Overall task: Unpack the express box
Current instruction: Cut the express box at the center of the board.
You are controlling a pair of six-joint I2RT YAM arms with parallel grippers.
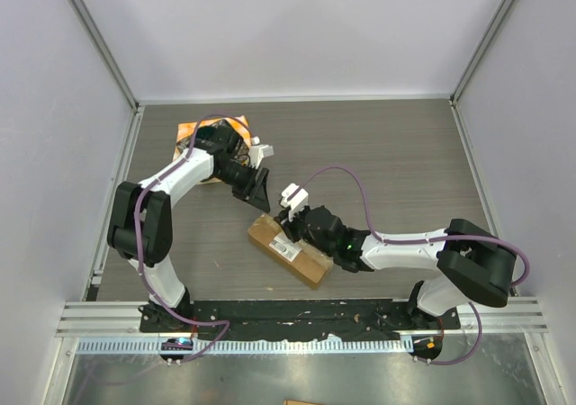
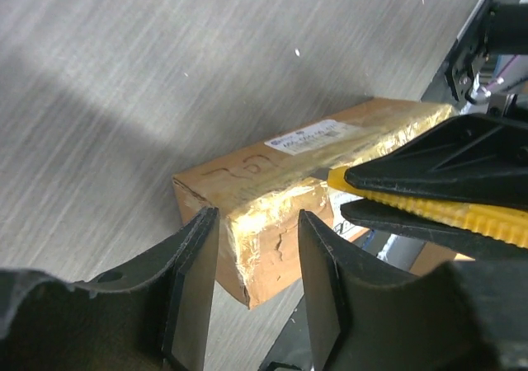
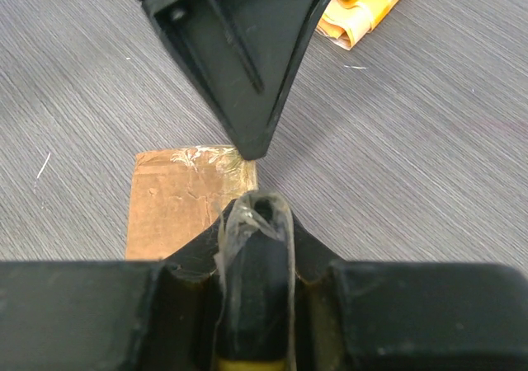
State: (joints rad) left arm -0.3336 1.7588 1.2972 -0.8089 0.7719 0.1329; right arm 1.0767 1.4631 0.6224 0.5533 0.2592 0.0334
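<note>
- Two pincers crowd one end of the parcel. The right pincer [image 3: 256, 214] is closed on a yellow box cutter, held between its black fingers [image 2: 429, 210].
- My left pincer [image 2: 257, 223] is spread. In its own wrist view the glossy taped end of the box shows in the gap between its fingers. From the right wrist camera, one left tip sits at the box's far edge. I cannot tell whether it touches the cardboard or hangs just above it.
- The express box [image 1: 292, 252] lies flat on the tabletop [image 1: 387, 153], just toward 6 o'clock from the centre. Its long axis runs from 10 to 4 o'clock and the white label [image 2: 318, 133] faces up. The right arm reaches in from 3 o'clock and the left comes down from 11 o'clock.
- An orange cloth [image 1: 184, 130] sits at the 10 o'clock corner, well apart from the box.
- My main worry is that nothing visibly pins the box down. A stroke of the cutter could lift or skid the whole parcel instead of cutting the tape.
- The cutter looks thin, so a sharp tug may slip it out of the pads.
- The two pincers are very near each other, so a careless cut toward 11 o'clock could knock them together.
</note>
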